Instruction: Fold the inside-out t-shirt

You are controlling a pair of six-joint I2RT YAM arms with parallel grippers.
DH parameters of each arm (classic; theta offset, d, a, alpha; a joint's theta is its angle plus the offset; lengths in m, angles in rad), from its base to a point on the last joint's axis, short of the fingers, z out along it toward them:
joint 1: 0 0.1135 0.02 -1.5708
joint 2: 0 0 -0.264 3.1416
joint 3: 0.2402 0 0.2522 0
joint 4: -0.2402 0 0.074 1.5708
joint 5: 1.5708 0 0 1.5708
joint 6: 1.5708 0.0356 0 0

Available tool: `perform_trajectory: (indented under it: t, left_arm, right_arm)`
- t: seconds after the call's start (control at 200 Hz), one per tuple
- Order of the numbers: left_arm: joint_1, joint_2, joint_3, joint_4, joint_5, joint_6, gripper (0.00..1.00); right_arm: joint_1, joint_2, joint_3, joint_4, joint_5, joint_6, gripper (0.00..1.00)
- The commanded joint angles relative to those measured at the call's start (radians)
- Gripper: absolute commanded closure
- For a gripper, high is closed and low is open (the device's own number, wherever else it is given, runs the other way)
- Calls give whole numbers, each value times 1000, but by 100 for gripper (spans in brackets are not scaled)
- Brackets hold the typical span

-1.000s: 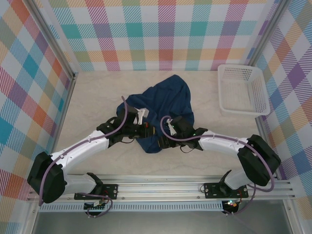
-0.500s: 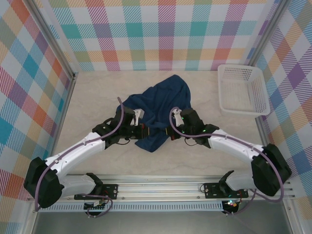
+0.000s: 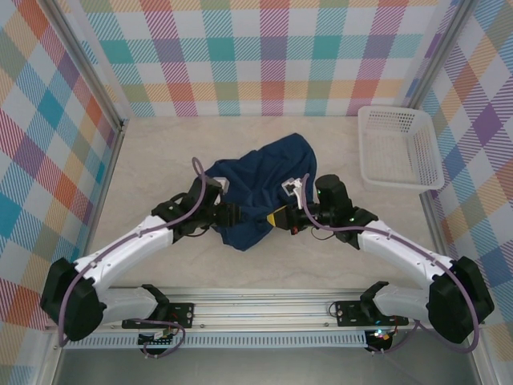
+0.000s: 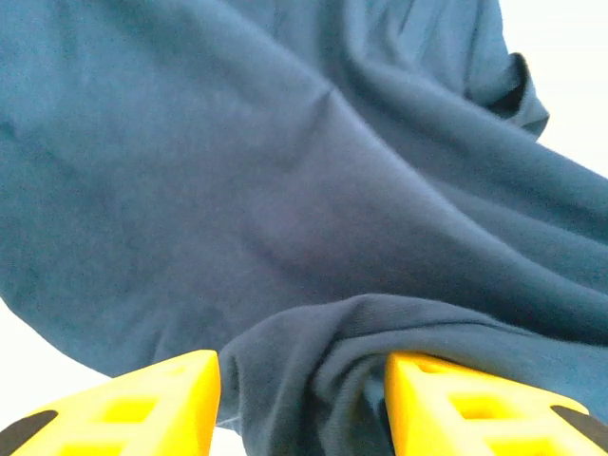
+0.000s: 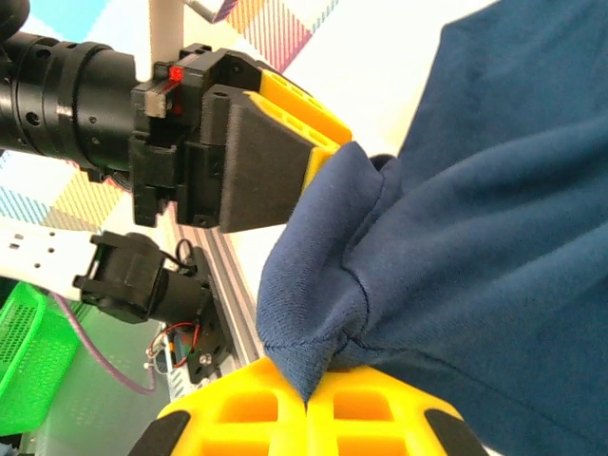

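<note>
The inside-out t-shirt [image 3: 260, 180] is a dark navy heap in the middle of the table, bunched and creased. My right gripper [image 3: 278, 216] is at the heap's near edge, shut on a hemmed corner of the t-shirt [image 5: 313, 323], with the cloth pinched at the tips of the right gripper [image 5: 307, 394]. My left gripper [image 3: 232, 215] faces it from the left. Its yellow fingers [image 4: 161, 399] are apart, and a thick fold of the t-shirt [image 4: 313, 370] lies loose between them. The left gripper [image 5: 256, 161] also appears in the right wrist view, close to the pinched corner.
A white plastic basket [image 3: 398, 111] stands at the back right against the checked wall. The aluminium rail [image 3: 256, 309] with both arm bases runs along the near edge. Bare pale tabletop [image 3: 152, 152] lies left of the shirt.
My left gripper has opened and let go of the fold. My right gripper shut on the shirt's corner, and the right arm rose with it.
</note>
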State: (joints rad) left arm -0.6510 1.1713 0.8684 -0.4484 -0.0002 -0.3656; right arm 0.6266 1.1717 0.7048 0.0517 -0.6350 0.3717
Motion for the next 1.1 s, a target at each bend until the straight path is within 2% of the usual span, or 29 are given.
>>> perform_trajectory:
  t: [0.0,0.075,0.165,0.25,0.325,0.57,0.685,0.86,1.095]
  left_arm:
    - [-19,-134,-37,28,55,34,48]
    - [-34,-198,-64,43,109,59,49]
    - [-56,-241,-88,74,221,100,61]
    - [-76,-224,-95,135,363,122,64]
    - [-104,-172,-84,179,437,135,65]
    - [-114,-22,-69,287,334,152,62]
    - [-85,24,-47,282,268,156,62]
    - [-34,71,-46,333,305,133,59]
    - [-23,109,-16,343,359,140,52]
  right_arm:
    - [-8,15,7,74,-73,22,100]
    - [-11,26,19,64,-68,30,100]
    - [-12,34,31,56,-59,42,100]
    - [-13,37,39,50,-53,47,100]
    - [-12,40,40,51,-45,52,100]
    - [-15,64,47,52,-33,72,100]
    - [-17,61,55,39,-45,70,100]
    - [-26,31,60,7,-52,58,100]
    - [-33,16,58,8,-69,59,100]
